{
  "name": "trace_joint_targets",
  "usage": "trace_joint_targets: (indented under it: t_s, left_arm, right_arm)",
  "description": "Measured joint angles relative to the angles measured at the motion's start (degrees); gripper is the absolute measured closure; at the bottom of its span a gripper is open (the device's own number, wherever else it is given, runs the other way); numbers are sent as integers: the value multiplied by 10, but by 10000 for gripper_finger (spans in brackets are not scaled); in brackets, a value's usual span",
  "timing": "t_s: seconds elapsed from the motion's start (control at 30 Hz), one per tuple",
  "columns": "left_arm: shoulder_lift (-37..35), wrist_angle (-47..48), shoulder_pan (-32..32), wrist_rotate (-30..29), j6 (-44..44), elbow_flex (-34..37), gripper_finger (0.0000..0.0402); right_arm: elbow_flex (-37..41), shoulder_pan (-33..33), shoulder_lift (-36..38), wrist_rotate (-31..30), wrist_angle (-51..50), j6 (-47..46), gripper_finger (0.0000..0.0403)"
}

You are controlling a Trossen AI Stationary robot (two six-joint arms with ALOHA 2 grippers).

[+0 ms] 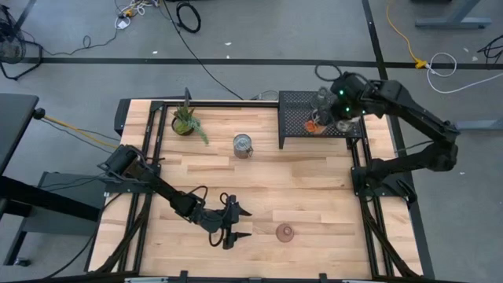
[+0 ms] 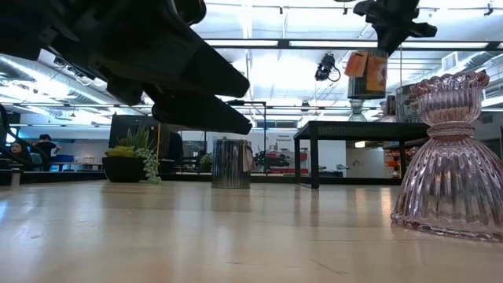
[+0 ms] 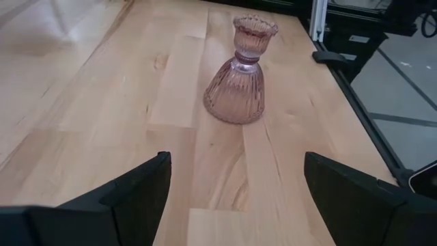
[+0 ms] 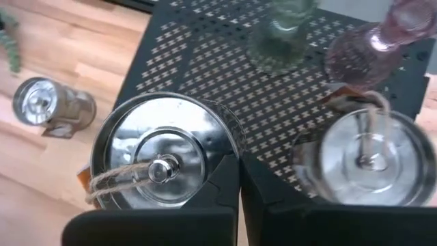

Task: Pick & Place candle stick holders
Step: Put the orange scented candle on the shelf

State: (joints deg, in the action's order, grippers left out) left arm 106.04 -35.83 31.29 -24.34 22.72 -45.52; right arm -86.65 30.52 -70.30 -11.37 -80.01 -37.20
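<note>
On the rack: you see a black mesh rack (image 1: 314, 118) at the upper right of the high view, carrying a clear holder (image 4: 280, 34), a pink holder on the rack (image 4: 369, 51) and a silver holder with a wick (image 4: 362, 160).
Right gripper: your right gripper (image 1: 334, 106) hovers over that rack, fingers clenched on a silver can holder (image 4: 160, 157).
Left gripper: your left gripper (image 1: 233, 222) sits low at bottom centre, fingers spread wide, holding nothing.
Nearest target: a pink ribbed holder (image 1: 284, 232) stands upright just right of it, nothing between.
Around: a shiny tin (image 1: 244, 145) mid-table; a potted plant (image 1: 185, 122) upper left.
Surface: light wooden table (image 1: 314, 189); grey floor with cables (image 1: 189, 16).
</note>
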Motion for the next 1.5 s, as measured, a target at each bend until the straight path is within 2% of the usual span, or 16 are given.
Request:
trace_joint_targets:
  t_s: [0.3,0.6,0.83,1.23,1.5]
  left_arm:
    - [0,0,0,2,0,0,65]
    - [0,1,0,2,0,0,65]
    - [0,1,0,2,1,0,65]
    - [0,1,1,2,2,0,65]
    - [0,1,1,2,2,0,65]
  right_arm:
    - [0,68,-13,15,3,40,403]
    - [0,108,-61,34,3,88,403]
    - [0,142,-65,44,4,96,403]
    - [2,145,-65,49,-3,98,403]
    - [49,146,-65,56,35,109,403]
